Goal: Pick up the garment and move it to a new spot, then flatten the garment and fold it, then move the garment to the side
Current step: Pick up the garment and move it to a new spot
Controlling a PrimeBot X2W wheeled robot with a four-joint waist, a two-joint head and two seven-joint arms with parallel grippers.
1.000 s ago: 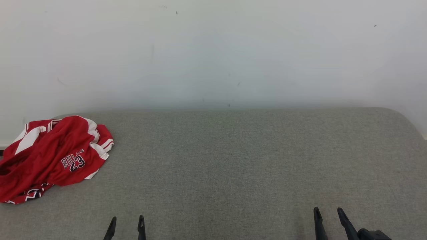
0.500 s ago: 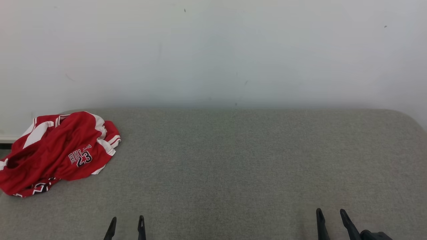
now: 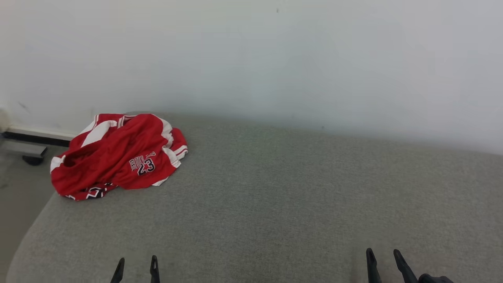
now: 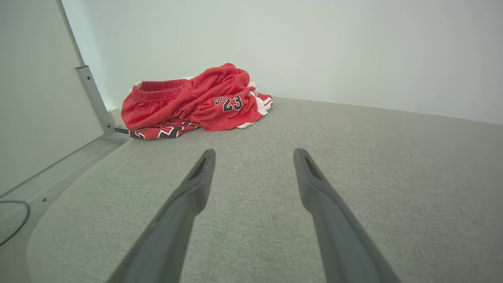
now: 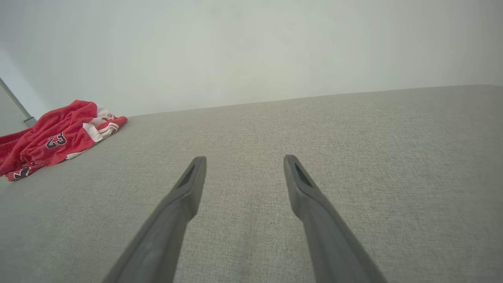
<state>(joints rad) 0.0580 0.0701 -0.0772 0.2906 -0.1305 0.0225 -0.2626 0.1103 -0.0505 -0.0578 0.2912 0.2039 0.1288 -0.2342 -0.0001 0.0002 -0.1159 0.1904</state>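
the crumpled red shorts point(image 3: 118, 155) are lying on the grey worktop point(image 3: 275, 196) well ahead and to the left of the left jaws, and even farther from the right jaws, while both pairs of jaws are hovering spread apart and gripping nothing.

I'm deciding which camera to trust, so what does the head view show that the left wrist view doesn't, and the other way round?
Head view: the right gripper, open, at the lower right. Left wrist view: the elastic waistband, a grey metal post and a dark cable on the floor. Both: the crumpled red garment marked 23, the grey padded surface, and the open left gripper.
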